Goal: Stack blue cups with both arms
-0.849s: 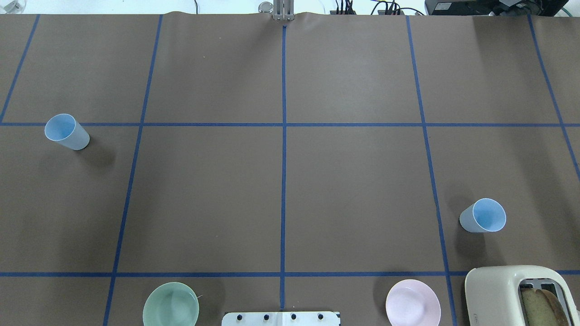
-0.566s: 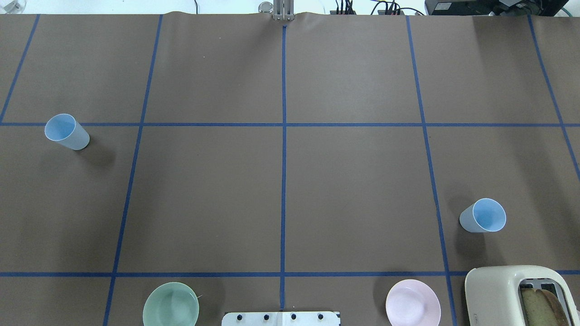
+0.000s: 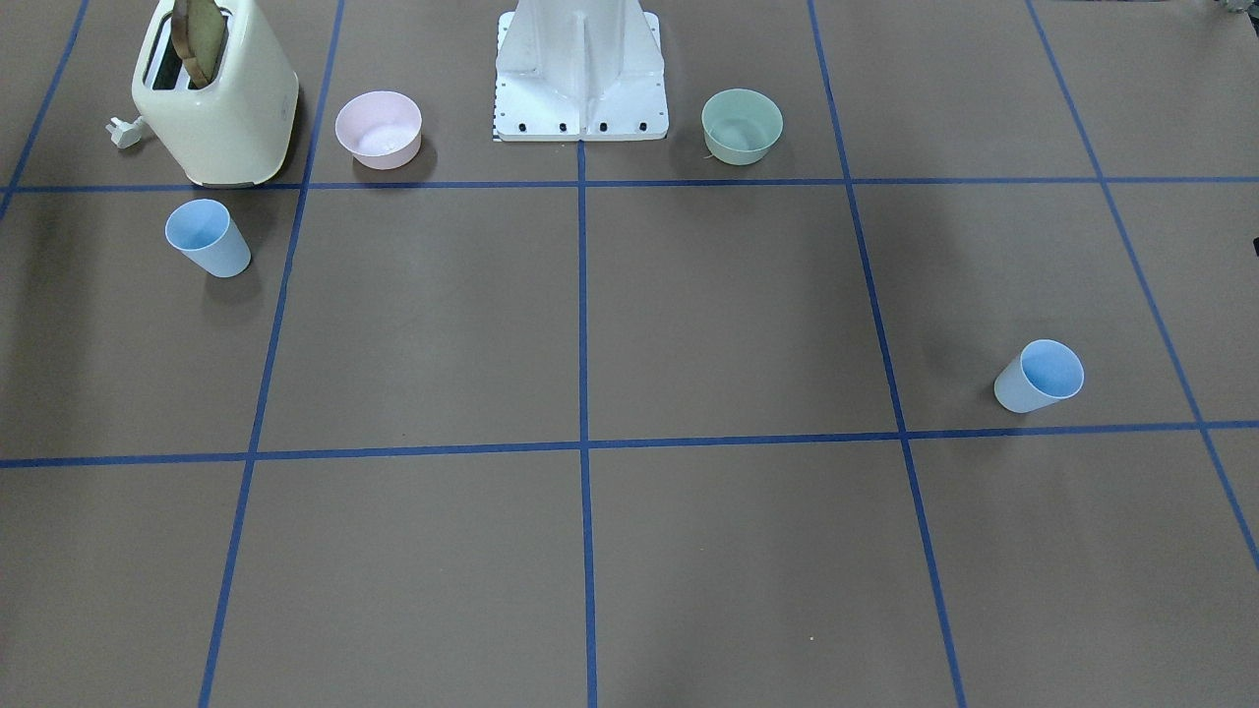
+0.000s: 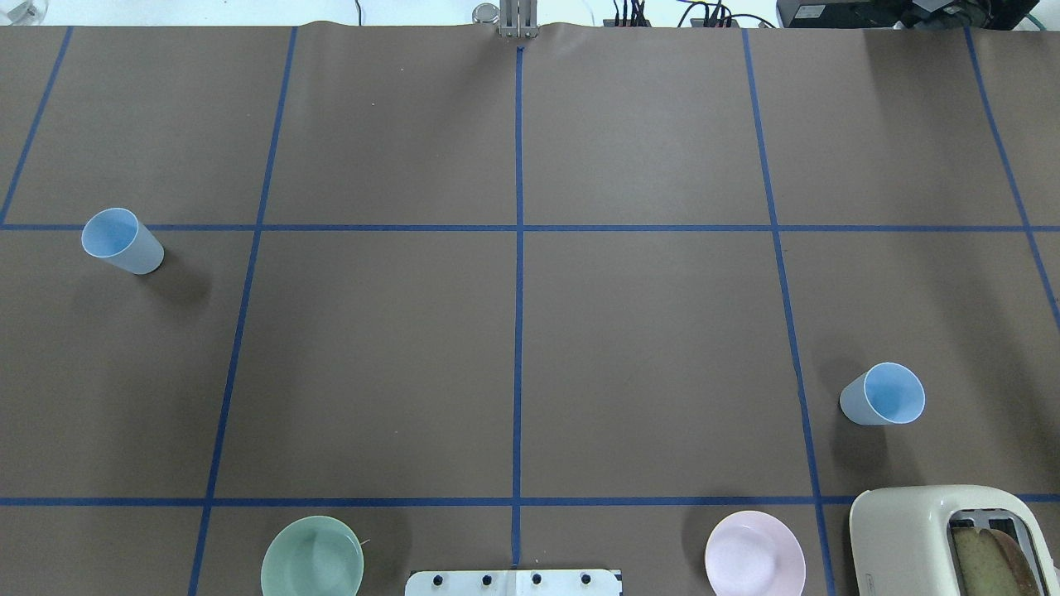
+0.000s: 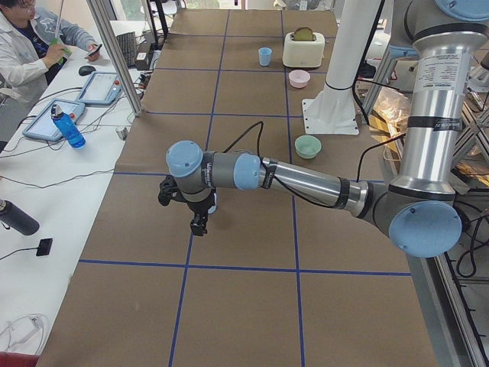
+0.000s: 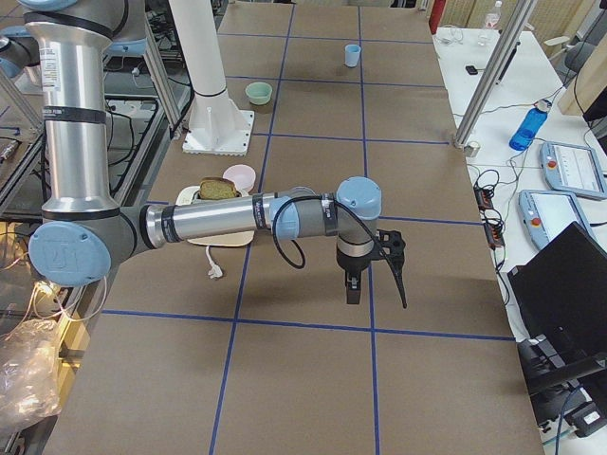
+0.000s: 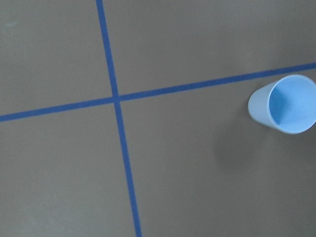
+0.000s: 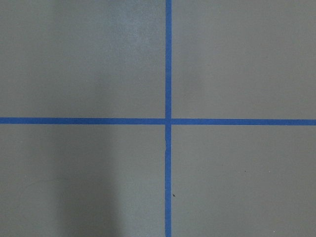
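1. Brown paper table [image 4: 646,356], blue tape grid. Opening step, by my reading: nothing stacked yet.
2. Left gripper [image 5: 195,218] and right gripper [image 6: 375,284] hang above the table. Finger spread: wide open on both.
3. Cream toaster [image 4: 927,534], near right, crowds the right cup [image 4: 883,395].
4. Pink bowl [image 4: 754,553] and green bowl [image 4: 312,556] sit along the near edge.
5. Left cup [image 4: 122,241] stands upright, far left, well apart from the right cup. Next move likely: the left arm descends over its own cup.

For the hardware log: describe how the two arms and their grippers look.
Both the left arm and the right arm are silver tubes with grey joints and round light blue caps. A black cable loops near each wrist. The left gripper and right gripper are black.
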Controlling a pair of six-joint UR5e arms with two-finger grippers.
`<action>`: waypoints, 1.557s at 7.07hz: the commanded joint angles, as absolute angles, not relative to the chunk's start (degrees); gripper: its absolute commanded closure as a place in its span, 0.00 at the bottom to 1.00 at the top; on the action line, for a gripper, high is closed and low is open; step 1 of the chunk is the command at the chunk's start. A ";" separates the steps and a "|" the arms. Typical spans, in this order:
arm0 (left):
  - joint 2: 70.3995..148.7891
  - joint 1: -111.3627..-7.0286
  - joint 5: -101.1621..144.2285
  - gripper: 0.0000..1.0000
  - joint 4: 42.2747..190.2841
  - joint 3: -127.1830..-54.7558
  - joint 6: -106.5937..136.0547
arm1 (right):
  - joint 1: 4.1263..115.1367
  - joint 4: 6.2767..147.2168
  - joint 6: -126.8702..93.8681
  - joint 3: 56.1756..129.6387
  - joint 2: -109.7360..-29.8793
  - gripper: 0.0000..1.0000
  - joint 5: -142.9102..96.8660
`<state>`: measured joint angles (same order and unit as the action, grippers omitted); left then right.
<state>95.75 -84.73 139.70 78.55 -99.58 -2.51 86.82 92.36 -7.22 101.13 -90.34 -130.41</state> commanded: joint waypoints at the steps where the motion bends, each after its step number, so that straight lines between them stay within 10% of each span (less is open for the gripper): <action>1: 98.17 -79.47 139.92 0.00 84.94 -97.75 3.84 | 85.44 92.37 -6.68 105.79 -92.79 0.00 -134.01; 5: 106.59 -72.70 139.48 0.01 99.39 -83.08 14.92 | 80.43 92.29 -7.29 117.31 -102.38 0.01 -138.08; 11: 106.44 -68.73 139.48 0.09 105.03 -79.81 18.28 | 73.66 77.52 -17.49 117.60 -108.11 0.01 -137.99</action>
<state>107.02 -68.82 139.44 104.71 -79.98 18.37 74.15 77.88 -17.25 117.60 -108.01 -137.90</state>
